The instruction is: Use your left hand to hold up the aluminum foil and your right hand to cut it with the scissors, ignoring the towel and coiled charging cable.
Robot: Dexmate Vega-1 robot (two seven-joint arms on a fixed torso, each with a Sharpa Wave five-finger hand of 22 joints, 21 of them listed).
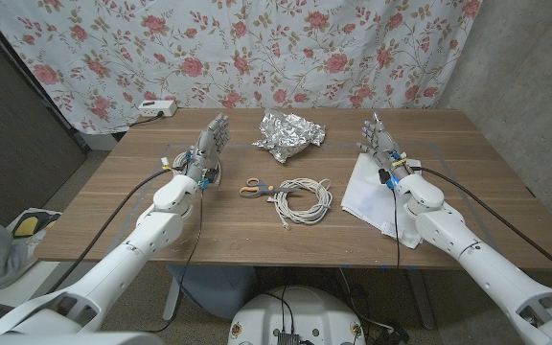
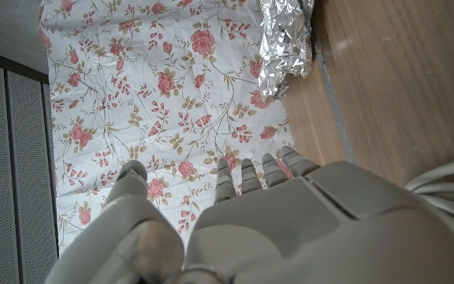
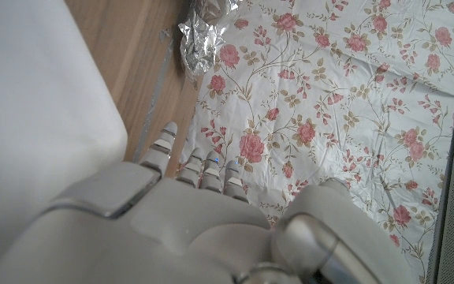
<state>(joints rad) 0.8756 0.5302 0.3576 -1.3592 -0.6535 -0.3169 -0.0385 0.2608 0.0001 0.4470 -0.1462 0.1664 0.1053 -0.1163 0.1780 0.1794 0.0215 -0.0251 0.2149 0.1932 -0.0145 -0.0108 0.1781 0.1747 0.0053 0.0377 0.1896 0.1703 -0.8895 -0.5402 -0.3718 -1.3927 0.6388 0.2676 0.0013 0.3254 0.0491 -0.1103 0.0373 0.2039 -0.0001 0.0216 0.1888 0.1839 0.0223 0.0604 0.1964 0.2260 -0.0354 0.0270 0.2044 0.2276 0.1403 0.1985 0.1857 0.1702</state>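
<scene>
A crumpled sheet of aluminum foil (image 1: 288, 135) lies at the far middle of the wooden table (image 1: 477, 163); it also shows in the left wrist view (image 2: 284, 39) and the right wrist view (image 3: 202, 28). Small scissors (image 1: 254, 188) with yellow and grey handles lie at mid-table, nearer than the foil. My left hand (image 1: 209, 146) stands open to the left of the foil, fingers reaching up, holding nothing. My right hand (image 1: 379, 144) stands open to the right of the foil, above the towel's far corner, also holding nothing.
A coiled white charging cable (image 1: 301, 200) lies just right of the scissors. A white towel (image 1: 379, 190) lies under my right forearm. A floral curtain (image 1: 257, 48) hangs behind the table, and a white power strip (image 1: 156, 108) sits on its far left corner.
</scene>
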